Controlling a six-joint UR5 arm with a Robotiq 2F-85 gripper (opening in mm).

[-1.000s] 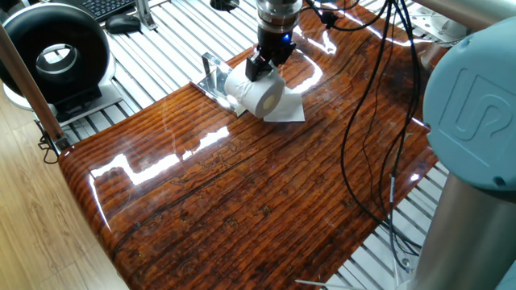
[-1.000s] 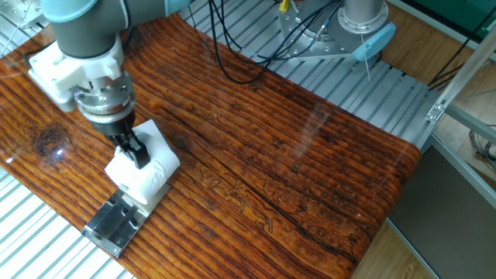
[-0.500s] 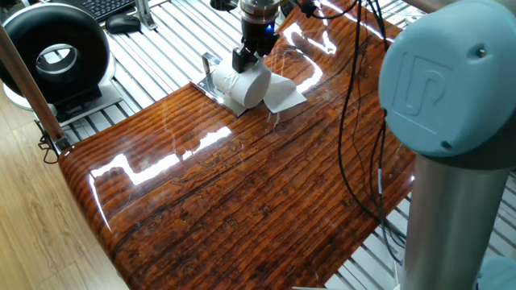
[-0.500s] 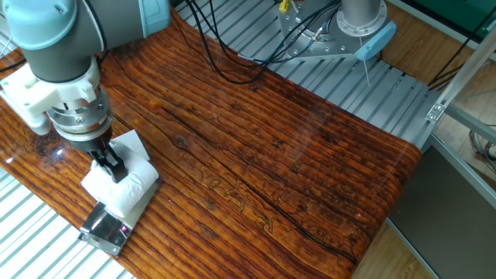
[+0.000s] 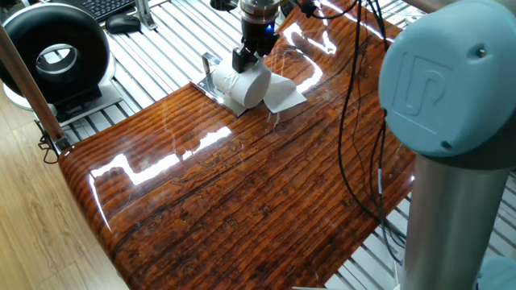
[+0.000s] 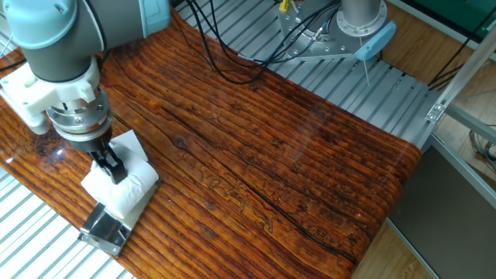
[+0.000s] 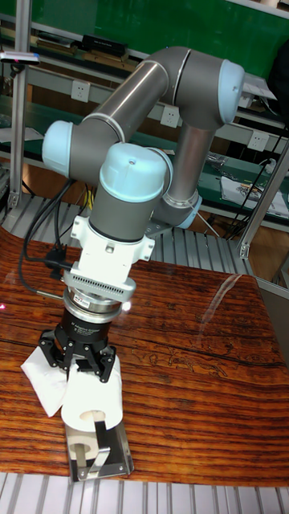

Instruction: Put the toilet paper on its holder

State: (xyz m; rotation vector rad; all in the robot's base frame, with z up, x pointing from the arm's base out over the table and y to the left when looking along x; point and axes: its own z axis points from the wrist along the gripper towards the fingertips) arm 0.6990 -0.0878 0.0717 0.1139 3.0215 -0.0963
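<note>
The toilet paper (image 5: 248,87) is a white roll lying on its side, with my gripper (image 5: 244,59) shut on it from above. Its loose sheet (image 5: 284,95) trails on the wooden table to the right. The holder (image 5: 205,80) is a shiny metal plate with a short upright bar, right against the roll's left end. The other fixed view shows the roll (image 6: 132,190) partly over the holder (image 6: 102,226), below the gripper (image 6: 111,167). In the tall fixed view the roll's (image 7: 112,401) hollow core faces the holder's (image 7: 112,464) bar, which stands at the core's mouth, under the gripper (image 7: 80,365).
A large black ring-shaped device (image 5: 52,52) stands at the back left, off the wooden table (image 5: 242,185). A keyboard and a mouse (image 5: 122,24) lie behind it. Cables (image 5: 363,97) hang across the right side. My arm's elbow (image 5: 451,129) fills the right foreground.
Over the last second my gripper carried the roll left, up against the holder. My gripper is still moving slowly.
</note>
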